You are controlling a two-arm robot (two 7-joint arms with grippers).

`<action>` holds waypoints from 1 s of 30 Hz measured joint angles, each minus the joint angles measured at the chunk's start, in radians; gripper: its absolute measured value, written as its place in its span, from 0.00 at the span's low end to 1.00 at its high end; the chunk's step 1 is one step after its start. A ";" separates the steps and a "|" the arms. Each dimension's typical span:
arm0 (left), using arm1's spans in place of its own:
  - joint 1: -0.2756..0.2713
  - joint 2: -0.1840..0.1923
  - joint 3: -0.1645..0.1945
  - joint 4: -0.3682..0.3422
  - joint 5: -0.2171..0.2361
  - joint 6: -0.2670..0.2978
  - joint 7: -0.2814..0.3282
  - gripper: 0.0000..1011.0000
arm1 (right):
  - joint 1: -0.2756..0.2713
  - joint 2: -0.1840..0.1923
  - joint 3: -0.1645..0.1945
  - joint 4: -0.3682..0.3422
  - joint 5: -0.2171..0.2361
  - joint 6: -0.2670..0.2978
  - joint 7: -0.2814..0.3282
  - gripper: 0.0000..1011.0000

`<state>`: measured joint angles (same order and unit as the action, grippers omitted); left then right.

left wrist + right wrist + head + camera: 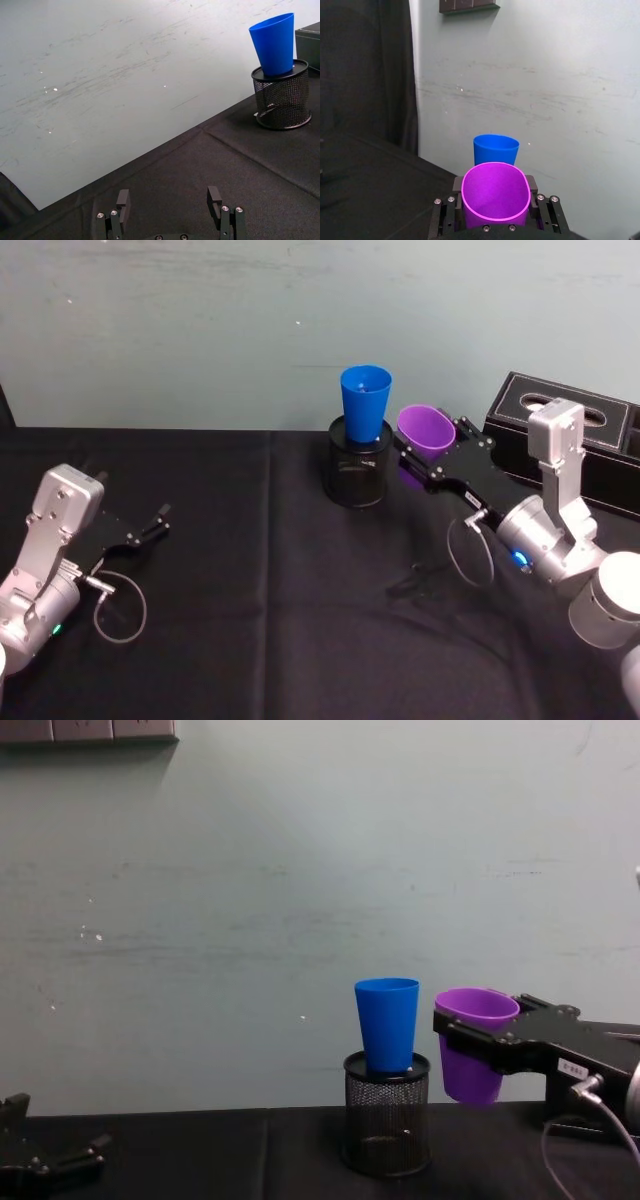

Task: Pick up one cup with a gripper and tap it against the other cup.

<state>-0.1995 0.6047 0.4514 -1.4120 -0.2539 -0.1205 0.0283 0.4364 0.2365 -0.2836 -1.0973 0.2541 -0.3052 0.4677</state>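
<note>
Gripping the purple cup (472, 1055) with the right gripper (478, 1038), clamped on opposite sides of the wall a little below the rim. Holding it upright, mouth up, well clear of the black table (250, 590). Reaching in from the right side, black fingers forward, small white label showing on the side in the chest view.

Hovering just beside the blue cup (387, 1025), on its right, at about the same height. Not touching: leaving a narrow strip of wall visible between the two cups in the chest view. Looking over the purple rim from the right wrist, and finding the blue rim straight behind it.

Standing the blue cup upright, wide end up, on top of the black wire-mesh pen holder (387, 1118), near the back edge of the table against the pale wall. Resting the holder itself flat on the black cloth.

Over on the left, parking the left gripper (158, 520) low over the cloth, well apart from both cups, fingers spread and gripping nothing.

Passing a black box (600, 435) with open compartments at the far right, behind the right arm.
</note>
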 joint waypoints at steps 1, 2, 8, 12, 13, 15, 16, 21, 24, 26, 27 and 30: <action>0.000 0.000 0.000 0.000 0.000 0.000 0.000 1.00 | 0.010 -0.002 -0.002 0.011 0.001 -0.006 0.005 0.72; 0.000 0.000 0.000 0.000 0.000 0.000 0.000 1.00 | 0.015 -0.003 -0.002 0.017 0.002 -0.008 0.007 0.72; 0.000 0.000 0.000 0.000 0.000 0.000 0.000 1.00 | 0.053 -0.015 -0.002 0.072 0.025 -0.033 0.036 0.72; 0.000 0.000 0.000 0.000 0.000 0.000 0.000 1.00 | 0.072 -0.023 -0.002 0.102 0.039 -0.045 0.051 0.72; 0.000 0.000 0.000 0.000 0.000 0.000 0.000 1.00 | 0.079 -0.026 -0.002 0.113 0.044 -0.047 0.056 0.72; 0.000 0.000 0.000 0.000 0.000 0.000 0.000 1.00 | 0.085 -0.027 -0.002 0.121 0.046 -0.050 0.061 0.72; 0.000 0.000 0.000 0.000 0.000 0.000 0.000 1.00 | 0.092 -0.029 -0.004 0.129 0.048 -0.052 0.066 0.72; 0.000 0.000 0.000 0.000 0.000 0.000 0.000 1.00 | 0.116 -0.036 -0.013 0.161 0.054 -0.060 0.084 0.72; 0.000 0.000 0.000 0.000 0.000 0.000 0.000 1.00 | 0.128 -0.039 -0.017 0.177 0.055 -0.063 0.092 0.72; 0.000 0.000 0.000 0.000 0.000 0.000 0.000 1.00 | 0.139 -0.042 -0.020 0.193 0.056 -0.068 0.100 0.72; 0.000 0.000 0.000 0.000 0.000 0.000 0.000 1.00 | 0.143 -0.043 -0.022 0.197 0.056 -0.070 0.102 0.72; 0.000 0.000 0.000 0.000 0.000 0.000 0.000 1.00 | 0.156 -0.046 -0.024 0.214 0.058 -0.078 0.110 0.72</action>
<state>-0.1995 0.6047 0.4514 -1.4120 -0.2539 -0.1205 0.0283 0.5927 0.1901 -0.3080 -0.8828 0.3124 -0.3833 0.5772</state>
